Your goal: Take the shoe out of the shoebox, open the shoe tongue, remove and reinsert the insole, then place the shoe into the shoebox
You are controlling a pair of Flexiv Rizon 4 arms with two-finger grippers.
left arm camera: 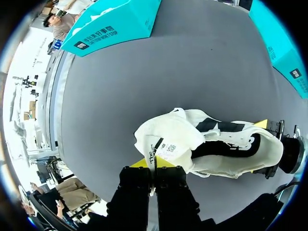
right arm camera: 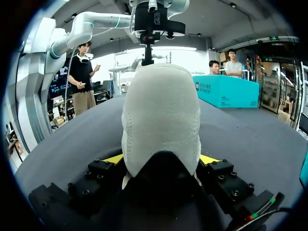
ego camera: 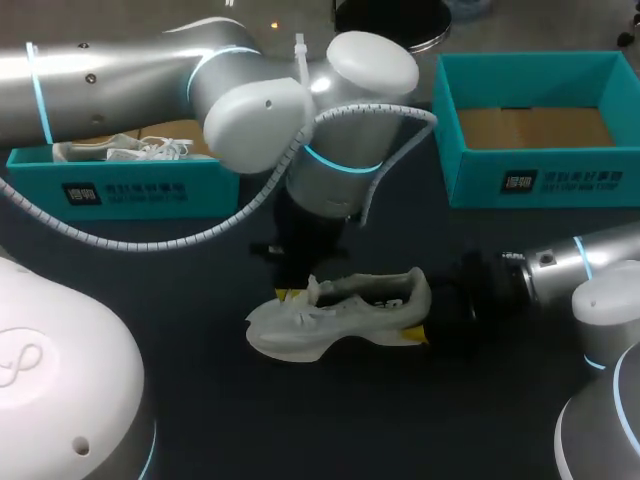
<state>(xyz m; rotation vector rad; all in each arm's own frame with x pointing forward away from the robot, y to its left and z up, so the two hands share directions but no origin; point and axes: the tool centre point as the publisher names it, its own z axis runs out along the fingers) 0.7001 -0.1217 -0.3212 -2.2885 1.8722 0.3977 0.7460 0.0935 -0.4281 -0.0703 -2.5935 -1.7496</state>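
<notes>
A white shoe point(ego camera: 340, 312) stands upright in the middle of the dark table, toe pointing left. My left gripper point(left arm camera: 153, 169) comes down from above and is shut on the shoe's tongue point(left arm camera: 166, 144), pinching its edge by the label. My right gripper point(right arm camera: 161, 161) is at the heel point(right arm camera: 161, 115), with one yellow-tipped finger pressed on each side of it, so it is shut on the shoe. In the head view the left gripper point(ego camera: 292, 292) is over the front of the shoe and the right gripper point(ego camera: 428, 318) is at its right end.
A teal shoebox point(ego camera: 125, 185) at the back left holds another white shoe point(ego camera: 120, 150). A second teal shoebox point(ego camera: 540, 180) at the back right shows only its cardboard floor. My left arm's elbow point(ego camera: 350, 110) hangs over the table's middle.
</notes>
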